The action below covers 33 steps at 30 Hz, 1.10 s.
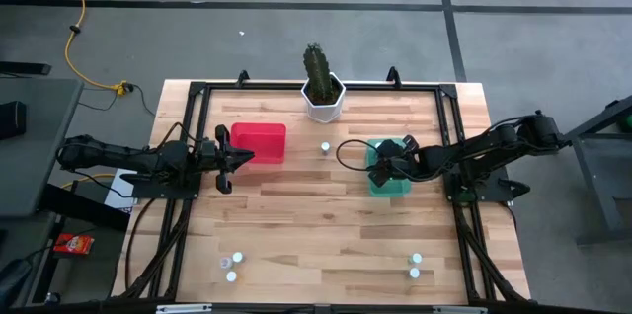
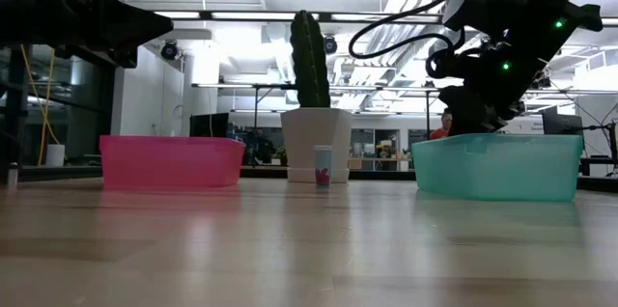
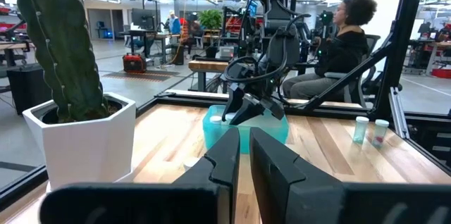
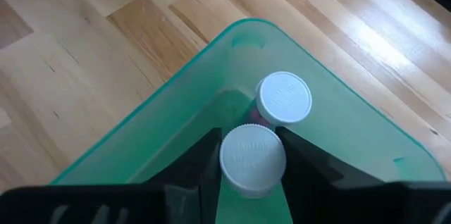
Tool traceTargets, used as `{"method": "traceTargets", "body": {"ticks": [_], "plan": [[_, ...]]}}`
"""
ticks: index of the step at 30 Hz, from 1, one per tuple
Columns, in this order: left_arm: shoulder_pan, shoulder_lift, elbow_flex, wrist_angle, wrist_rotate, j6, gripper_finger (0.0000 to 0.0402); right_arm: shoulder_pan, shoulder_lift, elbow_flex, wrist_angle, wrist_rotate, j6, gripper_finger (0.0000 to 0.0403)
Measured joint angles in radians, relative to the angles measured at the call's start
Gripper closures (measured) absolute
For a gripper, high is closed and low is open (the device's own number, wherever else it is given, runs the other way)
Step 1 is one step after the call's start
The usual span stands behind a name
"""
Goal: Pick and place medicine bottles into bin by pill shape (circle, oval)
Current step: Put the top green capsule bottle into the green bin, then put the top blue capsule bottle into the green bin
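My right gripper (image 4: 252, 171) is low inside the teal bin (image 1: 390, 181), partly open around a white-capped medicine bottle (image 4: 252, 159). A second white-capped bottle (image 4: 283, 98) stands in the bin just beyond it. One bottle (image 1: 324, 147) stands on the table between the bins, in front of the cactus pot; it also shows in the low view (image 2: 323, 165). Three bottles (image 1: 228, 268) stand near the front left and two (image 1: 416, 265) near the front right. My left gripper (image 1: 245, 156) is shut and empty, above the red bin's (image 1: 262, 142) left edge. My right gripper has the bottle between its two fingers (image 4: 299, 164), one on each side just under the white cap (image 4: 252, 146). The fingers slant down into the bin from above. The cap hides the bottle's body, and I cannot tell whether its base is on the bin floor.
A cactus in a white hexagonal pot (image 1: 323, 97) stands at the far middle of the table. A black frame (image 1: 197, 92) runs round the table's edges. A seated person (image 3: 345, 41) is in the room beyond the table's right side. Bare wood lies across the table's middle and front.
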Motion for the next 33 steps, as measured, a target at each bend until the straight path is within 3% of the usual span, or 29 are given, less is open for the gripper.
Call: {"method": "traceTargets", "body": {"ticks": [11,17,21,27,33], "plan": [[0.000,0.000,0.000,0.000,0.000,0.000,0.0378,0.000,-0.055,0.021,-0.076,-0.005,-0.018,0.0187],[0.000,0.000,0.000,0.000,0.000,0.000,0.0378,0.045,-0.145,0.032,-0.048,0.106,-0.056,0.0176],[0.000,0.000,0.000,0.000,0.000,0.000,0.0378,0.071,-0.153,0.016,0.191,0.145,-0.180,0.0176],[0.000,0.000,0.000,0.000,0.000,-0.005,0.0378,0.059,-0.061,-0.024,0.708,-0.040,-0.463,0.0176],[0.000,0.000,0.000,0.000,0.000,-0.007,0.0378,-0.014,0.102,0.007,0.912,-0.139,-0.535,0.0176]]}}
